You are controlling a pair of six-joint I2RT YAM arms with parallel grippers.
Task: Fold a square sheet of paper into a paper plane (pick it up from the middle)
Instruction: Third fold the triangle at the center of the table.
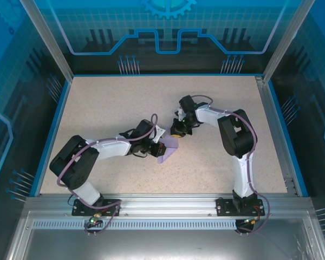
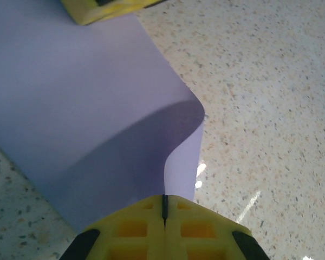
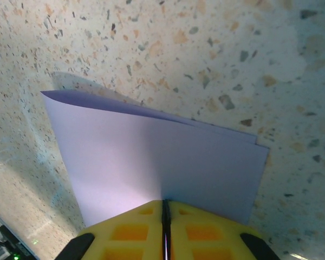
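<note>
The sheet of paper (image 1: 166,153) is pale lavender, plain and unmarked. It sits near the middle of the table (image 1: 97,108), pinched along one edge by the left hand (image 2: 164,208) and along another by the right hand (image 3: 165,208). It is doubled over rather than flat. In the right wrist view two layers lie close together, joined by a soft rounded bend. In the left wrist view it bows in a loose, uncreased curve.

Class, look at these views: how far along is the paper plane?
Done: the paper is picked up and bent over into two loose layers. In hand: the left gripper and right gripper each pinch an edge, shut. Left: no flat crease, no pointed nose, no wings yet, so most folding remains.
</note>
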